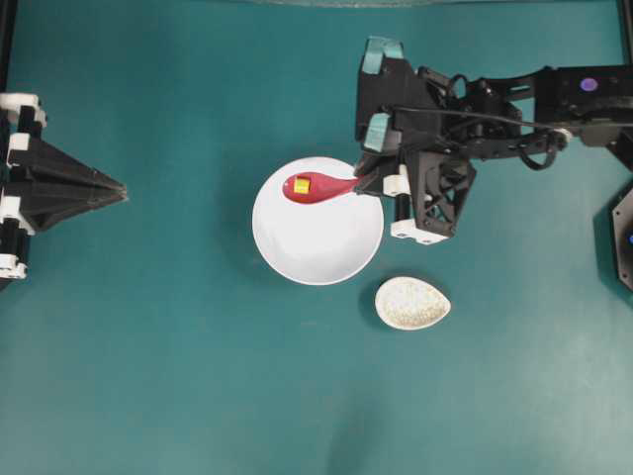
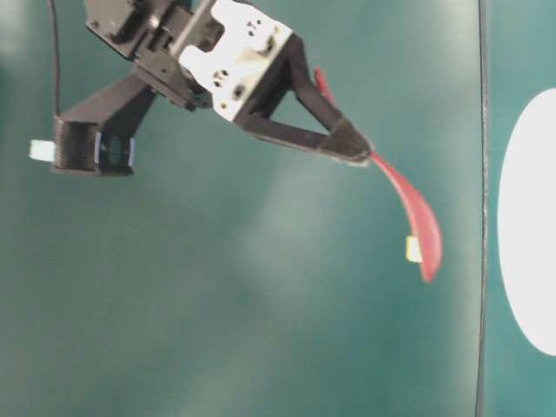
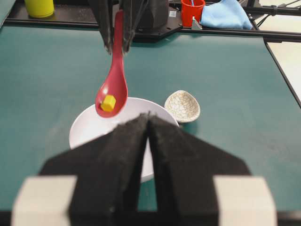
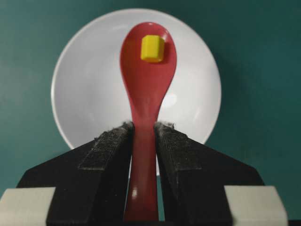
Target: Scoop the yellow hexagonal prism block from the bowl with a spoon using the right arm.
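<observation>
My right gripper (image 4: 144,127) is shut on the short handle of the pink-red spoon (image 4: 146,89). The tiny yellow hexagonal prism block (image 4: 152,48) lies in the spoon's scoop. The spoon (image 1: 321,188) is held level over the upper part of the white bowl (image 1: 316,242), with the yellow block (image 1: 302,185) near its left end and the right gripper (image 1: 368,181) just past the bowl's rim. The table-level view shows the spoon (image 2: 419,217) in the air, apart from the bowl (image 2: 532,226). My left gripper (image 1: 121,188) rests far left, shut and empty, its tips (image 3: 148,116) touching.
A speckled off-white teardrop spoon rest (image 1: 412,303) lies on the green table just below and right of the bowl. In the left wrist view a yellow cup (image 3: 39,7), a red cup (image 3: 192,12) and a blue cloth (image 3: 225,14) sit beyond the table's far edge.
</observation>
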`<action>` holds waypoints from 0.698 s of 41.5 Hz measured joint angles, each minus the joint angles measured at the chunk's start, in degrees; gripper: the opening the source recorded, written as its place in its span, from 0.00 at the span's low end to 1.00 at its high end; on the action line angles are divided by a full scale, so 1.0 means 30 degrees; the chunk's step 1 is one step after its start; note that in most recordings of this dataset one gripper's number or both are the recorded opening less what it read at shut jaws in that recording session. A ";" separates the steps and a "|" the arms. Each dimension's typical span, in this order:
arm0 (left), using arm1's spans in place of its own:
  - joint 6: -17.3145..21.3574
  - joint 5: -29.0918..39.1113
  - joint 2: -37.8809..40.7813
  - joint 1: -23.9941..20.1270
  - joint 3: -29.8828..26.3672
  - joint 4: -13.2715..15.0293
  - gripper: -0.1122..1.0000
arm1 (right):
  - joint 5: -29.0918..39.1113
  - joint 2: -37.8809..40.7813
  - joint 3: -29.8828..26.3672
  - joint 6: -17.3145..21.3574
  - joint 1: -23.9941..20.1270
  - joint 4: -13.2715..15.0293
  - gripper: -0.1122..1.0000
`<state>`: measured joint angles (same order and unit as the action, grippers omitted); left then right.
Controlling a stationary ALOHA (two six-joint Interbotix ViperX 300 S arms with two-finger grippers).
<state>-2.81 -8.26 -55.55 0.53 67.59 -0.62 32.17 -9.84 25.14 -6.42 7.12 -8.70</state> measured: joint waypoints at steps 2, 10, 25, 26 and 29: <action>0.0000 0.0000 0.0000 0.0000 0.0000 0.0000 0.17 | 0.0117 -0.0146 0.0000 -0.0029 0.0000 0.0029 0.32; 0.0000 0.0000 0.0000 0.0000 0.0000 0.0000 0.17 | 0.0498 -0.0498 -0.0293 0.0000 0.0000 0.0088 0.32; 0.0000 0.0000 -0.0059 0.0000 -0.0029 0.0000 0.17 | 0.0908 -0.0527 -0.0645 0.0000 0.0000 0.0322 0.32; 0.0000 -0.0029 -0.0059 0.0000 0.0000 0.0000 0.17 | 0.0908 -0.0527 -0.0645 0.0000 0.0000 0.0352 0.32; 0.0000 0.0000 -0.0059 0.0000 0.0000 0.0000 0.17 | 0.0908 -0.0498 -0.0674 0.0000 0.0000 0.0352 0.32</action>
<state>-2.81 -8.26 -55.72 0.53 67.59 -0.62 34.89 -11.34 23.12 -6.42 7.12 -7.65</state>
